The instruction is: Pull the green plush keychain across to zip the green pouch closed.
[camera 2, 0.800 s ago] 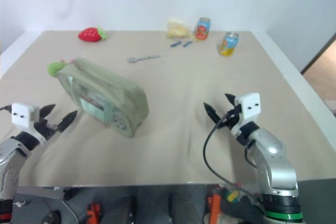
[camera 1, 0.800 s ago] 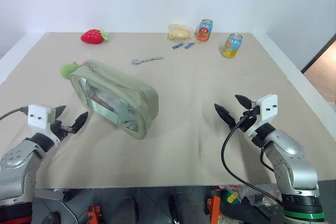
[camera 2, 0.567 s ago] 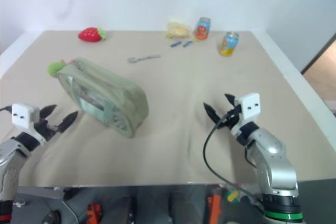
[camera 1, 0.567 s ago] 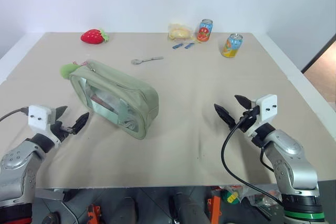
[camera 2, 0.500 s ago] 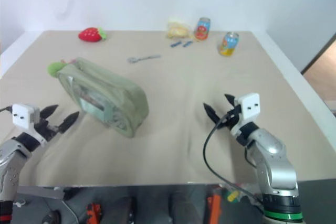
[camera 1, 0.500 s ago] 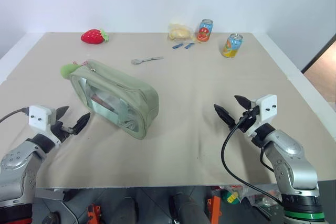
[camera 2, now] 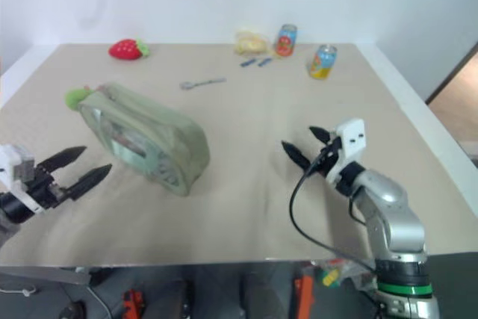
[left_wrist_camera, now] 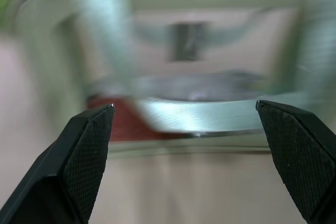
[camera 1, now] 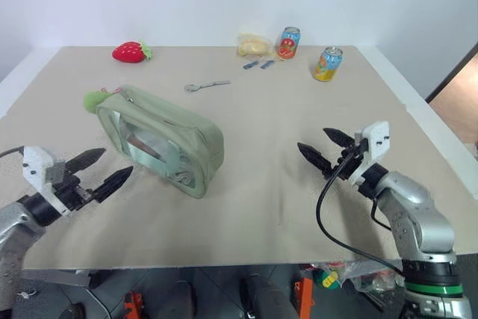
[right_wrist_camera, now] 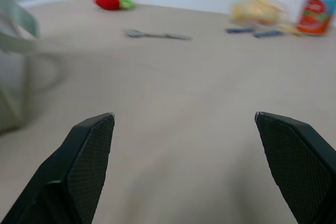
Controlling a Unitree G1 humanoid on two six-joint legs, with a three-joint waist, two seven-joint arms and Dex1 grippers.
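1. Beige cloth covers the surface (camera 1: 254, 110), which runs back to a white wall.
2. Near the front edge on the left, the left gripper (camera 1: 103, 170) hangs with its two black fingers spread wide and nothing between them, aimed at the green pouch (camera 1: 160, 140).
3. Over the right part of the surface, the right gripper (camera 1: 326, 148) is likewise spread wide and empty, pointing toward the middle and well apart from the pouch.
4. Lying in the left half of the surface, the green pouch turns its clear window panel toward the front-left, one end angled toward the front edge.
5. At the pouch's far-left end sits the green plush keychain (camera 1: 95, 99), touching that end.
6. Beyond the pouch, toward the middle, lies a spoon (camera 1: 207, 86).
7. Along the far edge sit a red strawberry toy (camera 1: 130, 51) at the left, then a yellow packet (camera 1: 253, 45) and two cans (camera 1: 290, 42) further right.
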